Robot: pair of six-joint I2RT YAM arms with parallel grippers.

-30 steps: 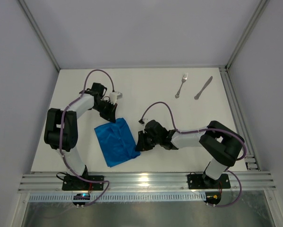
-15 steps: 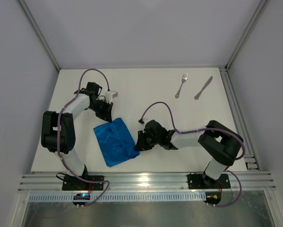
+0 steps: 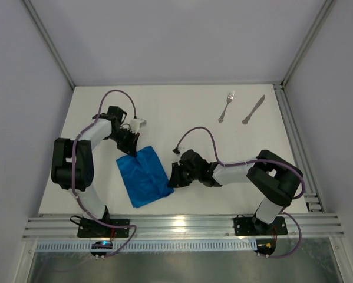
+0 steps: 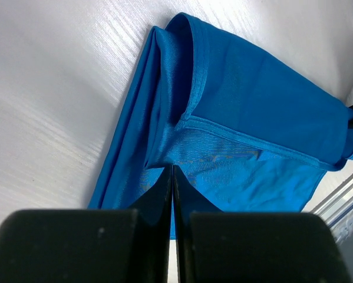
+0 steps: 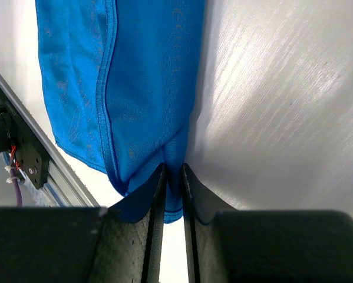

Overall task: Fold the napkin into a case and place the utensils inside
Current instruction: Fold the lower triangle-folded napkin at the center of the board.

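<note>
The blue napkin lies folded into a rough oblong with loose layers on the white table. It also shows in the left wrist view and the right wrist view. My left gripper is shut, its tips just over the napkin's far-left end with no cloth seen between them. My right gripper is nearly shut on the napkin's right edge, with cloth pinched between the fingers. The fork and the knife lie side by side at the far right.
A metal rail runs along the table's near edge, close to the napkin's near end. Aluminium frame posts stand at the far corners. Both arms' cables loop over the table.
My left gripper drew back from the napkin's far corner towards the far left, then came slightly back to it. The right gripper and the napkin have barely moved.
</note>
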